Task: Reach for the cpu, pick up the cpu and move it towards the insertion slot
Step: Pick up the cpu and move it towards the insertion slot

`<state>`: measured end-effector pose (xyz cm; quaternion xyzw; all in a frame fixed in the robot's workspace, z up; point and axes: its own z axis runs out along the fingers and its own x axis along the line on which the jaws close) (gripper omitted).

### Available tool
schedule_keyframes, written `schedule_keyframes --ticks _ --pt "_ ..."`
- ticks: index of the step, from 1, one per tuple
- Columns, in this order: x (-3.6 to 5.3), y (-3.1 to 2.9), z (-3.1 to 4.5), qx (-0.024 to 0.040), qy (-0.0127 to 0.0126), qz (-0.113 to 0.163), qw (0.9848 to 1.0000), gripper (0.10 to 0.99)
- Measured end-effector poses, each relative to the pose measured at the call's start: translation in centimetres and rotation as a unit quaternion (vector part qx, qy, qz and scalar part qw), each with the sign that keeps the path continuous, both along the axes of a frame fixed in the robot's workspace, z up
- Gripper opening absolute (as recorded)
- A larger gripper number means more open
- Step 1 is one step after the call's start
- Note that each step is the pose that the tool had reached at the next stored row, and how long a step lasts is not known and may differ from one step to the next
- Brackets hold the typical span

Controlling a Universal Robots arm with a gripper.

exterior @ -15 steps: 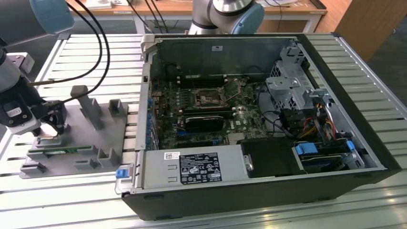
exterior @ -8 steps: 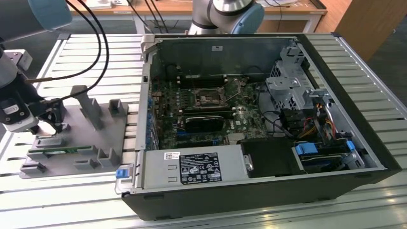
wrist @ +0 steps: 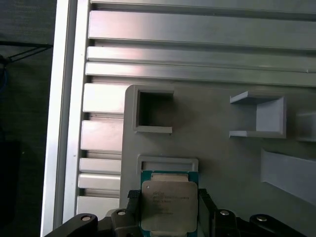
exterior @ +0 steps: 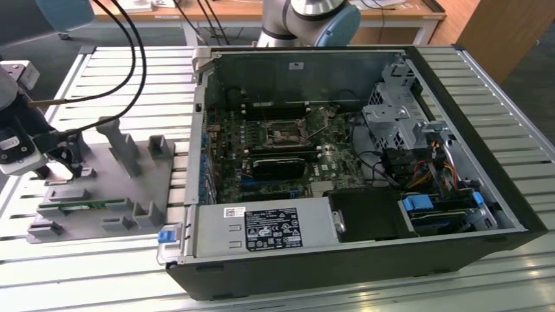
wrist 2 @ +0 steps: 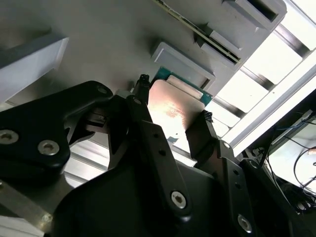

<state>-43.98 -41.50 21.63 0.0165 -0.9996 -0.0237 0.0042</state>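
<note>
Slatted metal tabletop [exterior: 104,65], grey tray [exterior: 130,188] beside open computer case [exterior: 295,71], gripper [wrist 2: 174,98] clasping cpu [wrist: 169,205] over tray, slot [exterior: 284,134] well apart.

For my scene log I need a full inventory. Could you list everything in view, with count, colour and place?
cpu: one, silvery, green rim, held over the tray
insertion slot: one, shiny frame, dark centre, inside the computer case
tray: one, grey, on the table, exterior view's left
memory stick: one, green, in the tray
computer case: one, black, open, on the table
table: one, silvery slats, under everything
tool: one, black, around the cpu
</note>
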Motion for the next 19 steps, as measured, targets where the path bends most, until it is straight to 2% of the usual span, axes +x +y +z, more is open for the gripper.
schedule_keyframes --ticks 11,19 --pt "-0.01 0.0 2.21 0.0014 0.0001 0.0 1.0 0.545" --pt "0.0 0.0 3.49 0.0028 0.0 0.0 1.0 0.545"
